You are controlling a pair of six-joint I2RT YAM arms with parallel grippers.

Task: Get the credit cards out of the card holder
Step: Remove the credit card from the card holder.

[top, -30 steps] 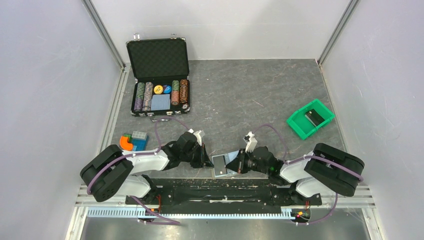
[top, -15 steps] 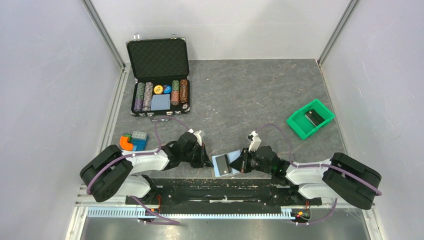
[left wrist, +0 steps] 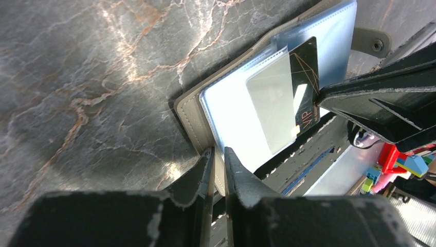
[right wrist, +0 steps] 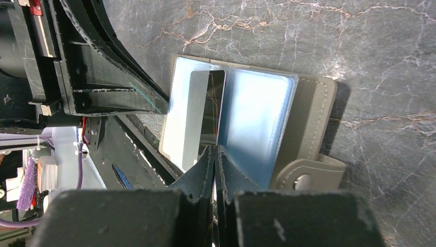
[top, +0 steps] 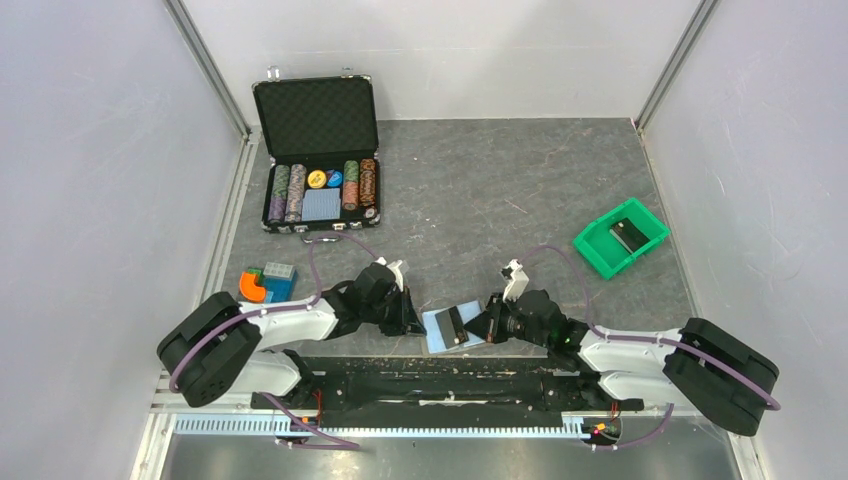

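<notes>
Marbled counter (top: 560, 180): your left tool (left wrist: 218, 154) pinched the card holder (left wrist: 190, 118); your right tool (right wrist: 215, 152) pinched one credit card (right wrist: 208, 108), partly out.

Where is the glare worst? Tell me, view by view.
Left wrist: clear sleeve of the card holder blown out white, table streaked with glare. Right wrist: milder sheen on the sleeve beside the credit card. Top external: even light, soft shadows.

Arms low, left end effector (left wrist: 216, 157), right end effector (right wrist: 215, 152), both seemingly clamped
</notes>
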